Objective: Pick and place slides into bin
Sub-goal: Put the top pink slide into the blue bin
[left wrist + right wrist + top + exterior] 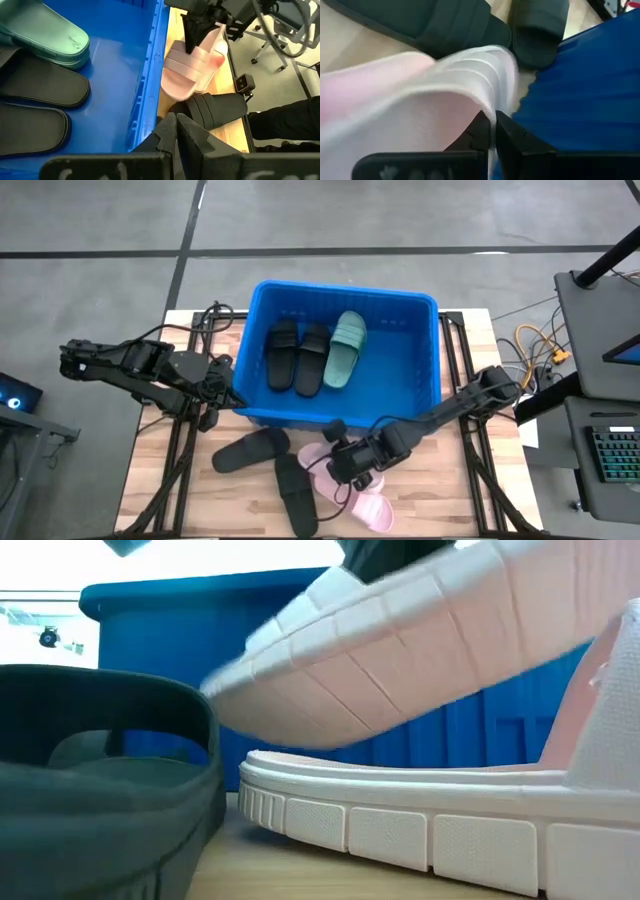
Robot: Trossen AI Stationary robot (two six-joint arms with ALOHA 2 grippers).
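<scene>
Right gripper (345, 465) sits in the lower middle of the high view, pinched onto a pale pink slide (322, 463) just below the blue bin (425, 395); I read its fingers as closed on the strap, though the arm hides the contact itself. Left gripper (222, 392) rests at the bin's lower-left corner, closed and holding nothing I can see. Inside the bin lie two black slides (297, 356) and a green slide (348, 348). On the table, lower centre, two more black slides (250, 450) and a second pink slide (365, 508) remain.

From the low view, the lifted pink slide (420, 650) fills the upper right, tilted and blurred, above the other pink slide (430, 810); a dark slide (110, 780) blocks the left, and the gripper is cut off at the top edge.

Left wrist view shows the pink slide (192, 70) hanging from the right gripper (197, 32) beside the bin wall (150, 90).

Right wrist view has the pink slide at the left, with two dark slides and the blue bin beyond it.
</scene>
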